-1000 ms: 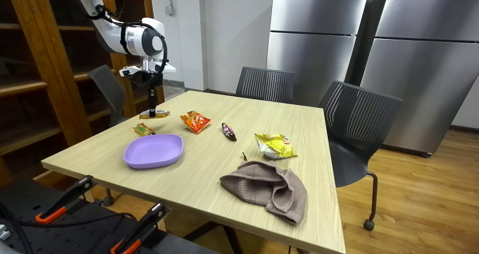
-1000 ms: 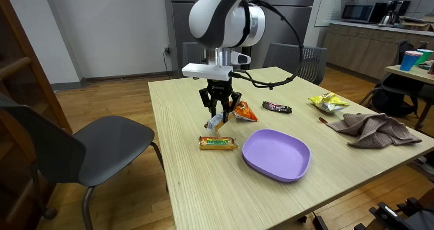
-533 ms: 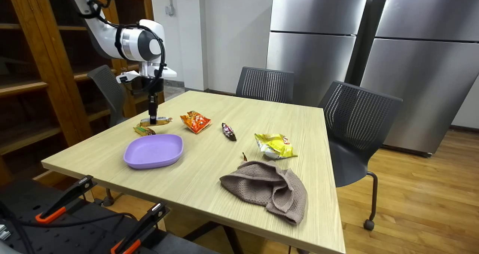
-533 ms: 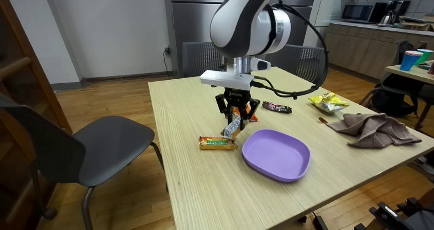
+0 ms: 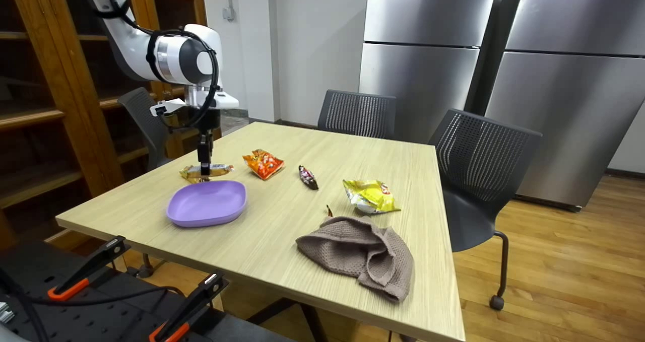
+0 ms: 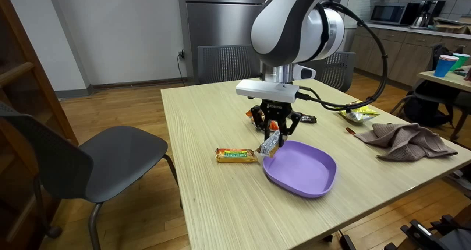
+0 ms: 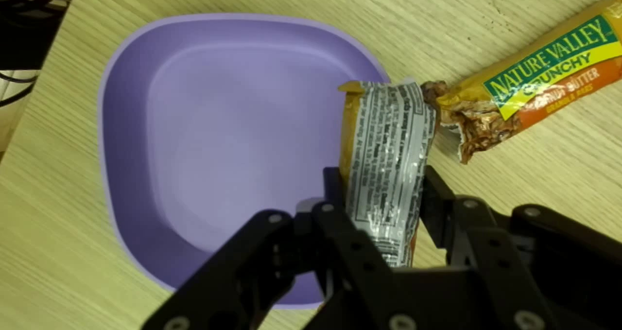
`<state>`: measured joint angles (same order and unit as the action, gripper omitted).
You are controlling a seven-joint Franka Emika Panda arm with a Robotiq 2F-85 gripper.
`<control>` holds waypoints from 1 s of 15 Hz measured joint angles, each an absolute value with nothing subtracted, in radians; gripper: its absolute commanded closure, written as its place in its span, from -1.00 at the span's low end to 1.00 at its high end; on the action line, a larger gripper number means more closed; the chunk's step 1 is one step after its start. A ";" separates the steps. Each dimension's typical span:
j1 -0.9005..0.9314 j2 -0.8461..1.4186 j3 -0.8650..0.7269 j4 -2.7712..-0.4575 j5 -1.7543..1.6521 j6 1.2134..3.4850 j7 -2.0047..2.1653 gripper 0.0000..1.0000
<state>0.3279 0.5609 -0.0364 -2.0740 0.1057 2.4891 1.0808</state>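
1. Wooden table (image 6: 228, 206).
2. Purple plate (image 7: 233, 140), resting on it.
3. Black gripper (image 7: 381, 183), clenched on the grey-labelled bar (image 7: 388, 140), which sits between its 2 fingers (image 7: 435, 203), by the plate's rim.
4. Nature Valley bar (image 7: 544, 72), on the table, beside the plate.

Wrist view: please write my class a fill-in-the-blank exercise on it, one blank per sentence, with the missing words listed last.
1. In the picture, most of the shallow, purple, rounded-square dish lies to the ____ of the oblong, shiny silver-and-gold bar gripped by the black, two-fingered hand.
2. The oblong, gold-wrapped bar on the pale wood-grain table reads "NATURE ____".
3. Its yellow band reads "____".

Missing words: left; VALLEY; CRUNCHY.
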 measured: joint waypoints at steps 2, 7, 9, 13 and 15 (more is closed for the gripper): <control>0.323 0.544 -0.037 -2.102 0.106 2.489 1.081 0.67; 0.309 0.533 -0.036 -2.161 0.106 2.529 1.078 0.67; 0.304 0.533 -0.036 -2.184 0.106 2.564 1.075 0.67; 0.294 0.536 -0.032 -2.215 0.107 2.624 1.057 0.67; 0.286 0.540 -0.026 -2.219 0.110 2.639 1.041 0.67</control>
<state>0.2860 0.5397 -0.0262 -2.2192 0.1099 2.6392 1.0414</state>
